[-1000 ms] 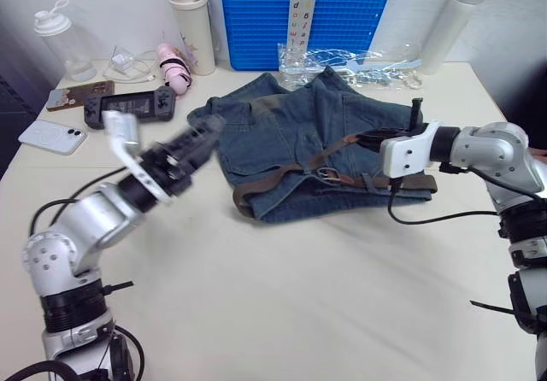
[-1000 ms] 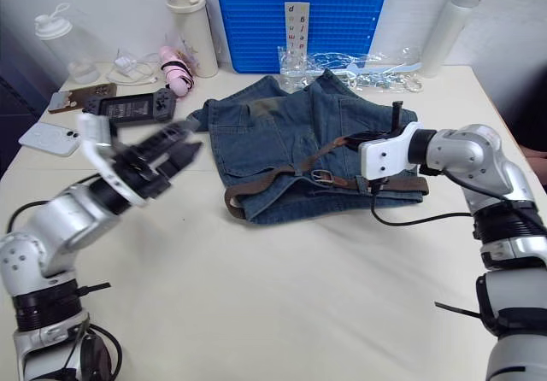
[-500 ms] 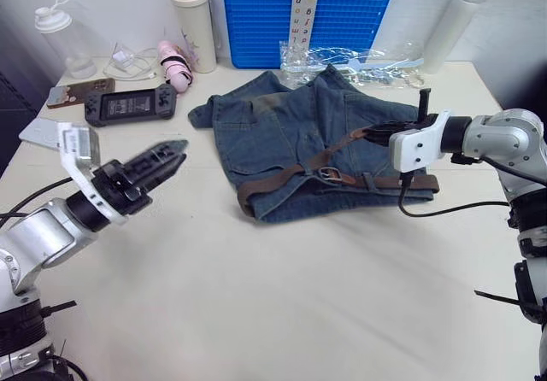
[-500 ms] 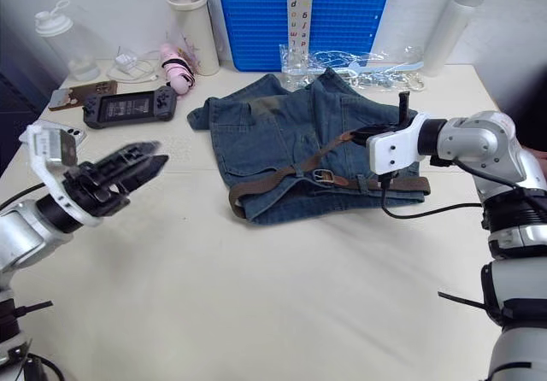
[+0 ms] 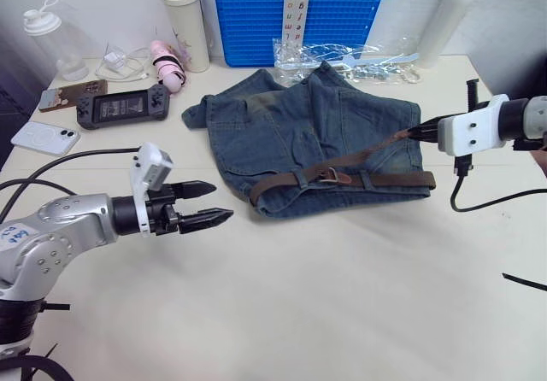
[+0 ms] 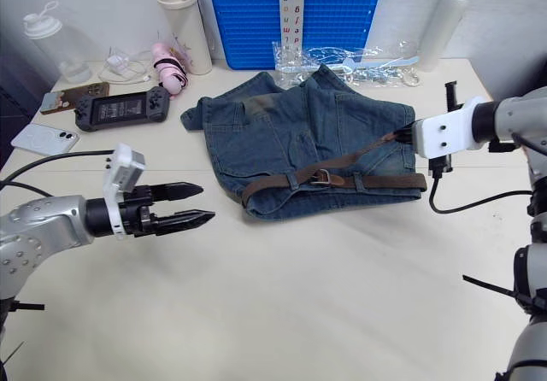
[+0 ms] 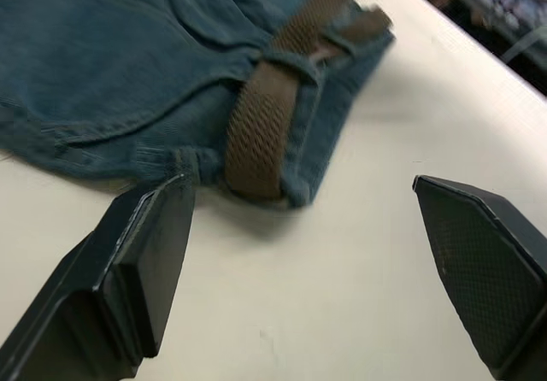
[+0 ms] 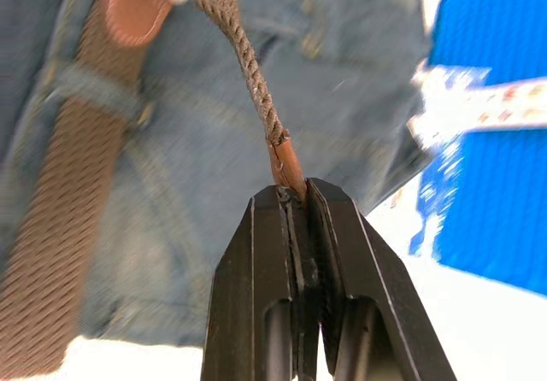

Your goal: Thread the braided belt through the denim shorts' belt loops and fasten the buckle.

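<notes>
The denim shorts (image 5: 286,125) lie flat at the table's middle back. The braided belt (image 5: 389,178) runs along their near waistband, under a belt loop (image 5: 366,178), and folds back at the left end (image 7: 256,137). The silver buckle (image 5: 335,176) rests mid-waistband. From there the strap rises taut to the right, where my right gripper (image 5: 419,131) is shut on its reddish leather tip (image 8: 286,161). My left gripper (image 5: 220,203) hovers open just left of the shorts, fingers (image 7: 145,253) pointing at the belt's fold, holding nothing.
A blue crate (image 5: 291,5), a white flask (image 5: 184,22), a tall white bottle (image 5: 444,14) and crumpled plastic (image 5: 342,52) line the back. A game console (image 5: 120,106) and phones (image 5: 38,137) lie back left. A black cable (image 5: 487,197) hangs under my right wrist.
My right gripper has pulled the belt tip to the right, drawing the strap taut. My left arm has dropped low and now points level at the shorts' left end.
</notes>
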